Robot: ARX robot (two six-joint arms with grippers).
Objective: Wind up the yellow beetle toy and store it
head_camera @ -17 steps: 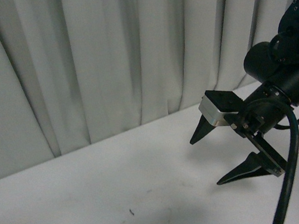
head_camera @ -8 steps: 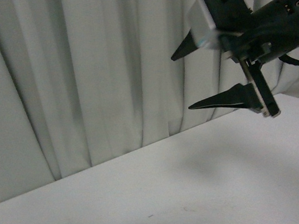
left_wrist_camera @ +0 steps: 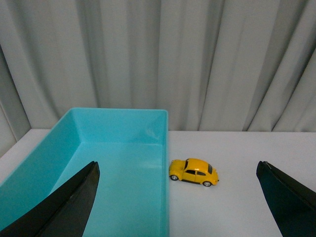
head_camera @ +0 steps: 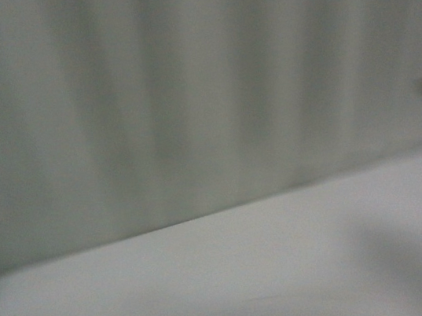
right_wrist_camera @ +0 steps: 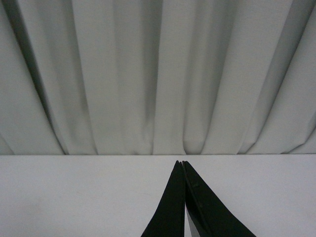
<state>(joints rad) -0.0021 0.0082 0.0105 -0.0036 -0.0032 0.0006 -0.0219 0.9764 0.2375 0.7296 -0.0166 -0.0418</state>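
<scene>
This looks like a test room for robots, not a home. A plain white table (right_wrist_camera: 74, 192) stands in front of a long grey curtain (right_wrist_camera: 148, 74) with folds.

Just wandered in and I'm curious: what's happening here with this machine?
A two-armed robot is to wind up and store a toy car, but neither arm holds anything. The car stands on the table beside a teal bin, outside it. The left gripper is wide open, facing the car; the right gripper is shut and empty. The front view is blurred.
</scene>
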